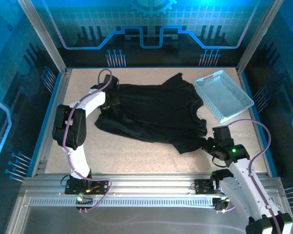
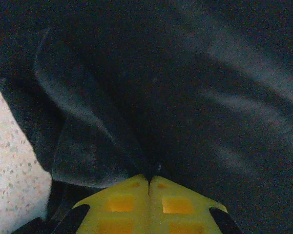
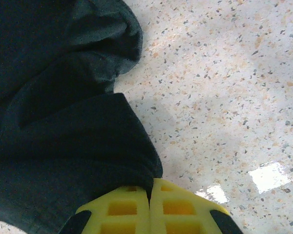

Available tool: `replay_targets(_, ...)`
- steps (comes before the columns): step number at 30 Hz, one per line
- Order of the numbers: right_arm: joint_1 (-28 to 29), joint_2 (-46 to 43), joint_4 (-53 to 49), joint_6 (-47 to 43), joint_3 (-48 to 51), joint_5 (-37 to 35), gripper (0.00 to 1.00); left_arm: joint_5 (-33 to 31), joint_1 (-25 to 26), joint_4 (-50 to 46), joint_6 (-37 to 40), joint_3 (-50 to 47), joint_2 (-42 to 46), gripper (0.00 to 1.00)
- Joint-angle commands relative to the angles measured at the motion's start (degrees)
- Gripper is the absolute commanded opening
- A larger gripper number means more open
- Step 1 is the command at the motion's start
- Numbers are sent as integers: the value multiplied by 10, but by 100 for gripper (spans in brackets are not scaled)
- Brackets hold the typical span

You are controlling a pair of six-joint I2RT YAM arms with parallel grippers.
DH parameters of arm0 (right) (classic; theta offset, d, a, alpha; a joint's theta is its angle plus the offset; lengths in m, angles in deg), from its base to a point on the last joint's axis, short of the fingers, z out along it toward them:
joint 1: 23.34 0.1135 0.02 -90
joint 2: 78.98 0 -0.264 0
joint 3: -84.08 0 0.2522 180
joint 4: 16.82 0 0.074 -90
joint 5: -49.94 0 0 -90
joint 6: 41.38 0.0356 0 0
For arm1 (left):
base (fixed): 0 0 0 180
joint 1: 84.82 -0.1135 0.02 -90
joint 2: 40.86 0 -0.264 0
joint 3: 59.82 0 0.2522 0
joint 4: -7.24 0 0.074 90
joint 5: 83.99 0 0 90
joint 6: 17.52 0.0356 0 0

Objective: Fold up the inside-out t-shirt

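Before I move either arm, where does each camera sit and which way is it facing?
Top external: above and behind the robot, looking down on table, t-shirt and tray; left arm and right arm show.
Left wrist: on the left arm, looking past the left gripper, shut on the t-shirt's left side.
Right wrist: on the right arm, looking past the right gripper, shut on the t-shirt's near right corner, at bare table.
Shared: all three show the t-shirt.
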Motion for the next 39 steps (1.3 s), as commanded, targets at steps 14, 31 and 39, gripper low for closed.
replay_targets(14,-52,29,29,-41,-21,10,0,-7,-14,-146,65,308,-156,11)
replay_targets(31,-61,49,58,-45,-10,30,0,44,-56,-95,39,72,8,64)
replay_targets(39,-61,46,63,-45,-5,40,0,141,-69,-24,78,78,-40,64)
